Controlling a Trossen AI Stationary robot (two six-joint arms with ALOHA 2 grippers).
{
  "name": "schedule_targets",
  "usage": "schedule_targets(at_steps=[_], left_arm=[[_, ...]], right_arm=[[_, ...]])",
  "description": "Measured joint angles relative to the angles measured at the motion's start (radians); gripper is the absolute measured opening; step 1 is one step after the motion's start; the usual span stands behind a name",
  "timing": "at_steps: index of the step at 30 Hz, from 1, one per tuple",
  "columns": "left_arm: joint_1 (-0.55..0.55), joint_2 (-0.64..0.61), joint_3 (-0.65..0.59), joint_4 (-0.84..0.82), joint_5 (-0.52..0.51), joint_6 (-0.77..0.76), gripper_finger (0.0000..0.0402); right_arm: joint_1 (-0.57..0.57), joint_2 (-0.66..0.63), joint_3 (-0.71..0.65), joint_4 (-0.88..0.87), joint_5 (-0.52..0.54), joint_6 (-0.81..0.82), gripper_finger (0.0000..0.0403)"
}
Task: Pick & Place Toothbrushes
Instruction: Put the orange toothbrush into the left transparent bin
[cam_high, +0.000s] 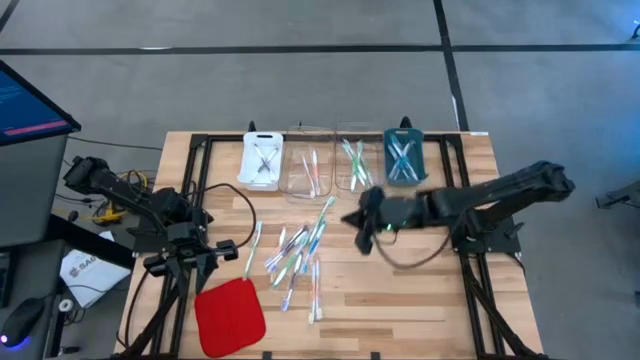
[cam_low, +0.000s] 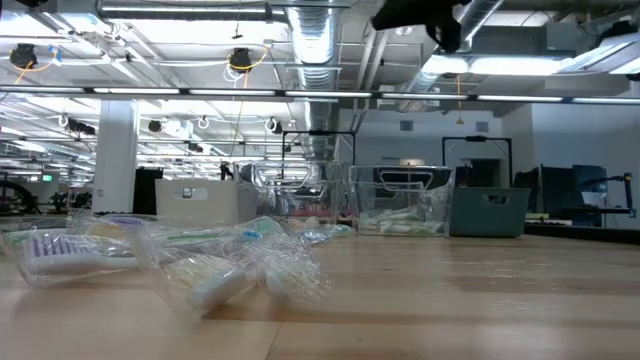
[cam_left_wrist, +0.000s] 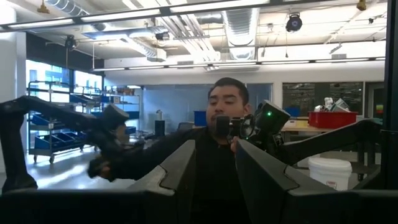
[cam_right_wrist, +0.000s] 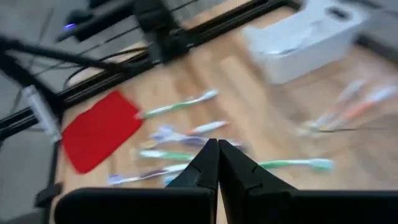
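High view: right gripper (cam_high: 352, 219) pinched closed, empty, hovers beside toothbrushes (cam_high: 298, 252), likely lining up pick. Left gripper (cam_high: 226, 249) parked, part-open, holds nothing.

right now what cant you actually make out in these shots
- High view: the toothbrushes in the loose pile overlap and are too small to count.
- Low view: the pile is blurred, close to the lens; the left gripper doesn't show.
- Right wrist view: motion blur smears the white tray; the right gripper shows shut and empty.
- Left wrist view: the left gripper faces the room, so the table is hidden.
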Motion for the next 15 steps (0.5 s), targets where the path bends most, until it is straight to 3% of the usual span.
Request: schedule_targets(at_steps=[9,15], left_arm=[[0.0,0.0,0.0,-0.001,-0.001,0.0,0.0108],[0.0,0.0,0.0,-0.001,-0.001,0.0,0.0108]], right_arm=[[0.11,0.21,0.0,0.097,-0.002,0.043,0.0],[0.147,0.309,0.0,0.082,-0.017,-0.052,0.0]])
